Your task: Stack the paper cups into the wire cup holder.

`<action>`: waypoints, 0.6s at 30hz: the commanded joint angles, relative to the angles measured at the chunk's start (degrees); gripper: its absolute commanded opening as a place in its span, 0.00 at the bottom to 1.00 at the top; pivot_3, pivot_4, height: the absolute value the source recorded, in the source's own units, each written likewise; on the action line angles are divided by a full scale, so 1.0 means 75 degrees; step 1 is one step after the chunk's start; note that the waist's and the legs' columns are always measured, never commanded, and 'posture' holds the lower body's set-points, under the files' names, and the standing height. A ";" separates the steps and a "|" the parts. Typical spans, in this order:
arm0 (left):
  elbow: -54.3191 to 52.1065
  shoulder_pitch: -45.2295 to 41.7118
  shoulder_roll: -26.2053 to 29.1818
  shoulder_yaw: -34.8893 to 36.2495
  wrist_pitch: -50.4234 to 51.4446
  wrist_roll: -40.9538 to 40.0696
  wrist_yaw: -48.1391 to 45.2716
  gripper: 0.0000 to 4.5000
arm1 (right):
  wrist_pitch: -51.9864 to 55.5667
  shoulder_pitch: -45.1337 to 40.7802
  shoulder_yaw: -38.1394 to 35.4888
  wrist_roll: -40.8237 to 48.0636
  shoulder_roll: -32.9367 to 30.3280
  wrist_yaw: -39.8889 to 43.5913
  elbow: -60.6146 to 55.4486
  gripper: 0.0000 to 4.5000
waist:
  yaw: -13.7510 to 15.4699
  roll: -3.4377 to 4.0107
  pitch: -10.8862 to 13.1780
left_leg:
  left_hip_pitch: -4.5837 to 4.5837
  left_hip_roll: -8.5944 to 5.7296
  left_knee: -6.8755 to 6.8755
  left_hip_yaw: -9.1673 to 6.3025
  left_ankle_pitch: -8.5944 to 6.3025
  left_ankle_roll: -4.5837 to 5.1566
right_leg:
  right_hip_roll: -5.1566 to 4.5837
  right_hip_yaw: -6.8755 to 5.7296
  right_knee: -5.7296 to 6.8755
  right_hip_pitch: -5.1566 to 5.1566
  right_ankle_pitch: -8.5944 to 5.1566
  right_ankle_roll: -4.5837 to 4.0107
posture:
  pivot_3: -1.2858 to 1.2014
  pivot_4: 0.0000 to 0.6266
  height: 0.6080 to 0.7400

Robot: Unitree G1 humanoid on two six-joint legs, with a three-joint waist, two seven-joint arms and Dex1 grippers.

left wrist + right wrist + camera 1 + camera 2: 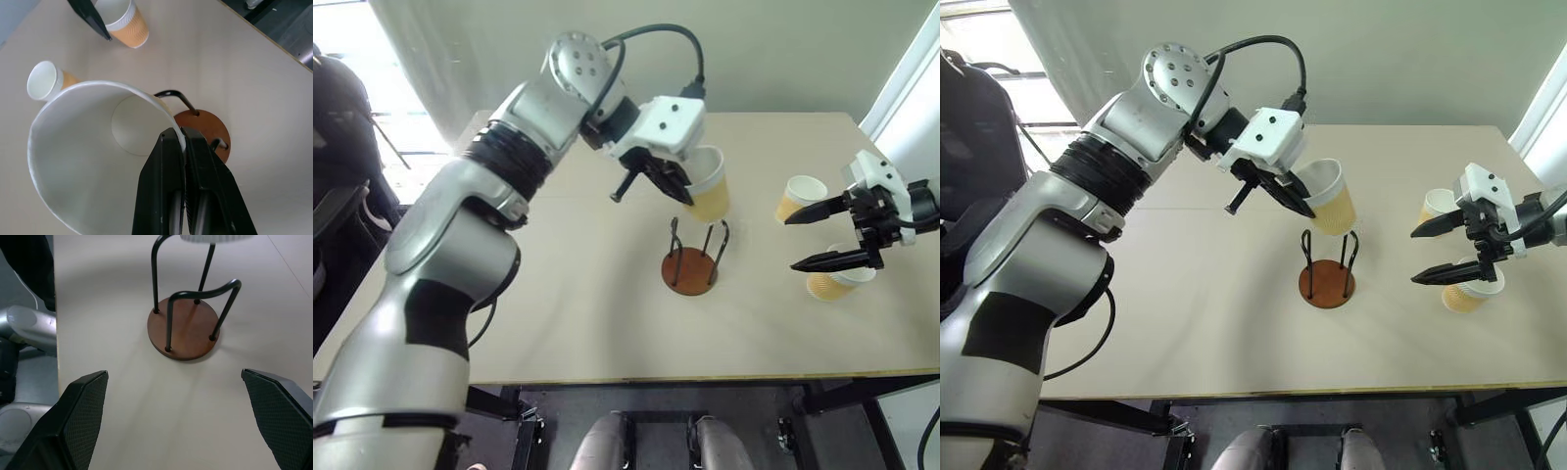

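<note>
Gripping one paper cup by its rim in left gripper, tilted above wire cup holder for dropping in; right gripper spread wide, empty.

Near cup partly behind right hand
</note>
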 commanded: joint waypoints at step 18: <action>-0.0013 -0.0120 -0.0012 0.0016 -0.0651 0.0635 -0.0244 0.02 | -0.0048 -0.0471 0.0274 0.0267 -0.0410 0.0053 0.0016 1.00 | 0.0008 0.0000 0.0000 | -0.0004 -0.0001 0.0001 -0.0001 -0.0010 0.0010 | -0.0002 0.0002 -0.0002 0.0000 0.0000 0.0002 | 0.52 0.24 1.00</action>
